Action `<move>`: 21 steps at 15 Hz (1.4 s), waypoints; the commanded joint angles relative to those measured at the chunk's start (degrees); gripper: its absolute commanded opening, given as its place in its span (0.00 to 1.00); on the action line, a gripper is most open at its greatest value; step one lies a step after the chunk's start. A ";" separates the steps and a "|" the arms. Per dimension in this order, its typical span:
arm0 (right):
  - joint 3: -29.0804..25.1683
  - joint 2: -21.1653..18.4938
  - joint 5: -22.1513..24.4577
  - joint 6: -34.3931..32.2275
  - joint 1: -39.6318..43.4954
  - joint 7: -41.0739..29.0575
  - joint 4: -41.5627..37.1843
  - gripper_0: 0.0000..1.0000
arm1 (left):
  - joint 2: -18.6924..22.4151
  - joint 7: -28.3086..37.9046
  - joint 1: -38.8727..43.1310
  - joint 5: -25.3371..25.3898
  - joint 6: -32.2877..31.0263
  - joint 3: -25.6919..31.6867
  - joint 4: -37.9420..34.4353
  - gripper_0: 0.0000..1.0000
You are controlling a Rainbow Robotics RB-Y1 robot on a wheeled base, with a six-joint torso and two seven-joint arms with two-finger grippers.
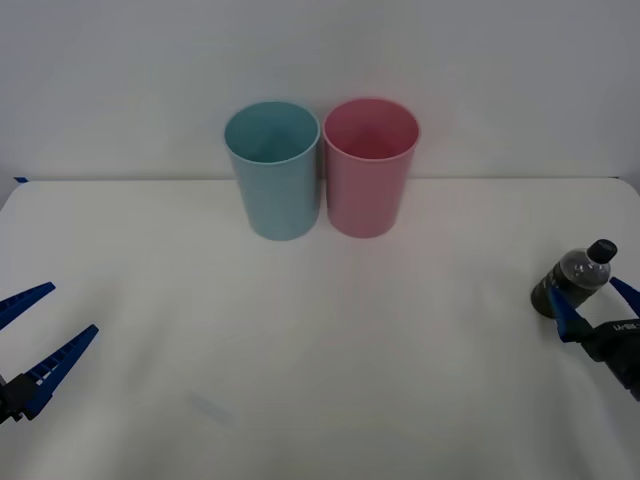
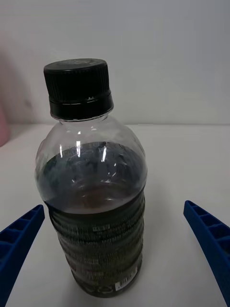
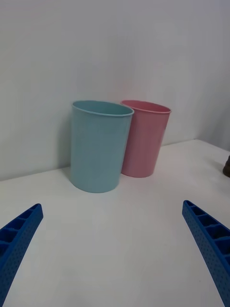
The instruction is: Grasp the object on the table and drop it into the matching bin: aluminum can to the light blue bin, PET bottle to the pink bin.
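Observation:
A small clear PET bottle (image 1: 573,281) with dark brown liquid and a black cap stands upright on the white table (image 1: 320,350) at the far right. My right gripper (image 1: 592,305) is open around it, one blue finger on each side of the bottle (image 2: 93,192), not touching it. The pink bin (image 1: 369,165) and the light blue bin (image 1: 274,168) stand side by side at the back middle. Over the table's left front my left gripper (image 1: 30,330) hangs open with nothing in it, facing the light blue bin (image 3: 99,144) and the pink bin (image 3: 143,136).
A plain white wall rises just behind the bins. The table's back edge runs right behind them. Wide bare tabletop lies between the bottle and the bins.

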 commanded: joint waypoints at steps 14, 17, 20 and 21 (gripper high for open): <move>0.18 2.41 0.36 0.59 -5.47 3.29 4.35 0.00 | 0.00 0.00 0.00 0.00 0.00 0.00 0.00 1.00; 0.36 2.41 0.36 0.41 -5.29 3.73 4.35 0.00 | 0.00 0.00 0.00 0.00 0.00 0.00 0.00 1.00; 0.27 2.41 0.36 -0.47 -5.29 3.81 4.35 0.00 | 0.00 0.00 0.00 0.00 0.00 0.00 0.00 1.00; 0.27 2.41 0.36 -1.08 -5.21 3.90 4.26 0.00 | 0.00 0.00 0.00 0.00 0.00 0.00 0.00 1.00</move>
